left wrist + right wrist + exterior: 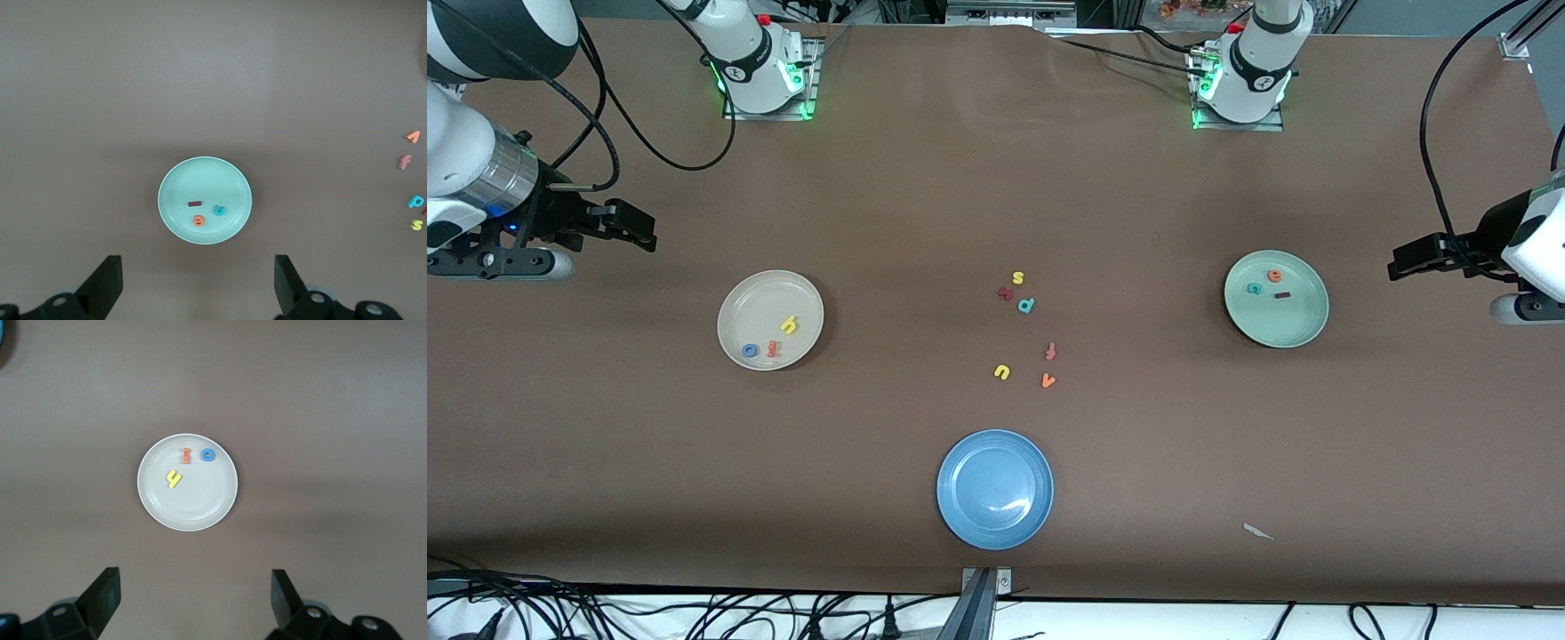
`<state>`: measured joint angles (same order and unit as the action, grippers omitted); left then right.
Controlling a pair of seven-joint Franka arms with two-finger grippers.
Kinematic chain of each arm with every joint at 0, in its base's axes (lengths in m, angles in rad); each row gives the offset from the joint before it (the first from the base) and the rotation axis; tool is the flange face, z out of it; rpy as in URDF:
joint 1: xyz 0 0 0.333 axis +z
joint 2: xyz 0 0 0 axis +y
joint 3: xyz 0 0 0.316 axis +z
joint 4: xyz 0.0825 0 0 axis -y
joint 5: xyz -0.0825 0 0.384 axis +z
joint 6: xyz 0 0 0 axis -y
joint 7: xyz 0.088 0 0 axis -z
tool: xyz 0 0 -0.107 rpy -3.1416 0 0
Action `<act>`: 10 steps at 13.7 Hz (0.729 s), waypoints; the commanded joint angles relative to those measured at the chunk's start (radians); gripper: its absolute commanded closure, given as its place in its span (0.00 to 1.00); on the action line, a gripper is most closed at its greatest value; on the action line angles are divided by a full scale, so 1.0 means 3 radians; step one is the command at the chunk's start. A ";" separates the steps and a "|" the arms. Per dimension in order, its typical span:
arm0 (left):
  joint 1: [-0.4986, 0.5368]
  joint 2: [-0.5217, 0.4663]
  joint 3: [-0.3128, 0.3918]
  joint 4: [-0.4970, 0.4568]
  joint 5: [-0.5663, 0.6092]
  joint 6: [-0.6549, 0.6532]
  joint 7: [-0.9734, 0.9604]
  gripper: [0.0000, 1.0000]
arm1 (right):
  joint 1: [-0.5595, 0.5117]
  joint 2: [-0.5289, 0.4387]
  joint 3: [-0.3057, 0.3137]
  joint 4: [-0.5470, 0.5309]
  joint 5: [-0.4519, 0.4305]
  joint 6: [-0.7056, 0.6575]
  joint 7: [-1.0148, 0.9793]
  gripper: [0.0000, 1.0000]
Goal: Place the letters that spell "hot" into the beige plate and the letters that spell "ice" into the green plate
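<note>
The beige plate [760, 298] lies toward the right arm's end of the table. It holds the yellow h [789, 325], blue o [750, 350] and orange t [773, 348]. The green plate [1285, 324], toward the left arm's end, holds the orange e [1274, 276], teal c [1255, 288] and maroon i [1282, 295]. My right gripper [636, 229] hangs open and empty over bare table beside the beige plate [200, 510]. My left gripper [1405, 264] hangs open and empty over bare table beside the green plate [193, 177].
A blue plate [960, 462] sits at mid-table, nearest the front camera. Loose letters lie between the two plates: yellow s [1017, 278], a maroon letter [1005, 292], teal p [1026, 305], reddish f [1050, 351], yellow u [1001, 372], orange v [1048, 380]. A white scrap [1257, 532] lies near the front edge.
</note>
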<state>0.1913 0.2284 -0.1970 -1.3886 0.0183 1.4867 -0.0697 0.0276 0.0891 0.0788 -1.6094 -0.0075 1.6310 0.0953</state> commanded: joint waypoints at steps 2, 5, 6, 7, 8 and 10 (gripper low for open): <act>-0.0009 -0.0015 0.0007 0.0001 -0.0066 -0.0026 0.0063 0.00 | 0.0036 0.0000 -0.0043 0.0016 0.0071 -0.0027 -0.0001 0.00; -0.0009 -0.0010 0.0012 0.0001 -0.0066 -0.0021 0.0063 0.00 | 0.0051 0.0000 -0.0033 0.0016 0.0086 -0.0011 0.0004 0.00; -0.0009 -0.0010 0.0007 0.0001 -0.0066 -0.0021 0.0063 0.00 | 0.0051 0.0000 -0.0027 0.0021 0.0086 -0.0011 -0.0001 0.00; -0.0009 -0.0010 0.0012 0.0001 -0.0066 -0.0021 0.0063 0.00 | 0.0051 0.0000 -0.0027 0.0042 0.0091 -0.0011 -0.0001 0.00; -0.0014 -0.0005 0.0012 0.0001 -0.0066 -0.0021 0.0063 0.00 | 0.0051 0.0005 -0.0032 0.0052 0.0112 -0.0006 0.0004 0.00; -0.0014 -0.0005 0.0012 0.0001 -0.0066 -0.0021 0.0063 0.00 | 0.0051 0.0055 -0.0033 0.0052 0.0148 -0.0001 -0.0001 0.00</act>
